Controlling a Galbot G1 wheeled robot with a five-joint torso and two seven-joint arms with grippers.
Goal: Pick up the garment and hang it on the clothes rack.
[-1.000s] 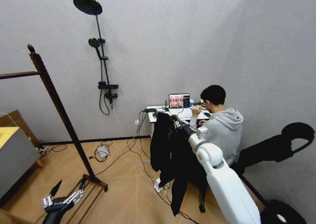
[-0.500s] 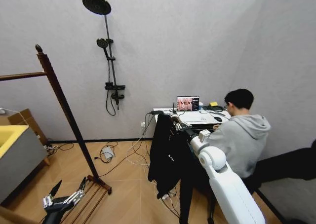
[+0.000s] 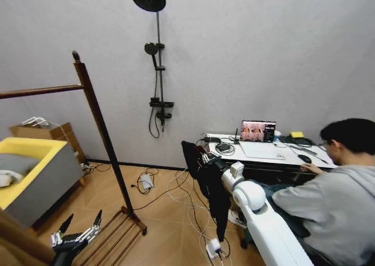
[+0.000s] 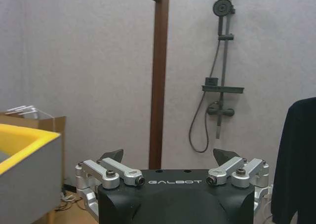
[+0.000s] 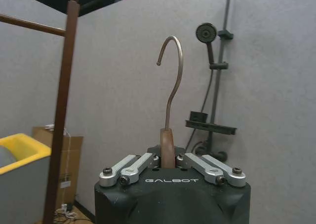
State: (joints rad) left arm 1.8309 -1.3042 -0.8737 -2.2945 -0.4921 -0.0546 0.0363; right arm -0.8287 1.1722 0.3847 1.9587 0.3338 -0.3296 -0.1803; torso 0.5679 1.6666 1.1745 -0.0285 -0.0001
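Right gripper [image 5: 167, 161] is stretched forward, clamped on the hanger [image 5: 170, 86] of the garment [image 3: 211, 184]; left gripper [image 4: 168, 157] sits low, fingers spread, near the clothes rack [image 3: 99, 122].

I assess this as a staged test room, part mock bathroom, part lab. A shower fixture [image 3: 156, 55] hangs on bare grey wall at 12 o'clock; a desk [image 3: 266, 157] with laptop [image 3: 258, 130] stands at 2 o'clock; cables [image 3: 176, 190] trail across the wood floor.
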